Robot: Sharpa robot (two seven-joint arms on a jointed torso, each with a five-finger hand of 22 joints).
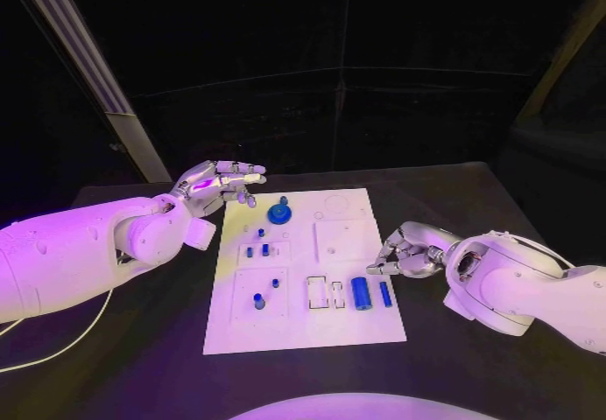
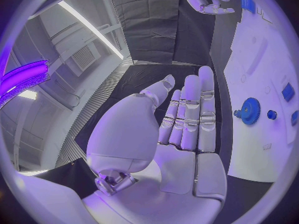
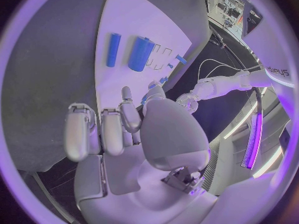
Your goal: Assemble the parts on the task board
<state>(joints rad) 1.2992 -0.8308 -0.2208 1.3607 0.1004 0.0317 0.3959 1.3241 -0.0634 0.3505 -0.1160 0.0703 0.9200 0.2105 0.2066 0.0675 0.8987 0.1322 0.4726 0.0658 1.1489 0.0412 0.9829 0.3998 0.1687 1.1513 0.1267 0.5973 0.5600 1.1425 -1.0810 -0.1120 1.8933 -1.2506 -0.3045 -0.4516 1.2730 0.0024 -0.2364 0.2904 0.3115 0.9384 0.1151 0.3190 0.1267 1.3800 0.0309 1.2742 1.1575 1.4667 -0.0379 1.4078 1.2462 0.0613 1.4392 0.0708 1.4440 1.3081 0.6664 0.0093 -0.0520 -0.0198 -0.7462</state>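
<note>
Task board lies flat mid-surface, white, between my two arms. On it I see a blue gear near the far left corner, small blue pegs in the left slots, and two blue cylinders lying side by side near the right edge. My left hand hovers at the far left corner, fingers straight, holding nothing. My right hand sits just off the right edge, fingers curled in, nothing in them.
</note>
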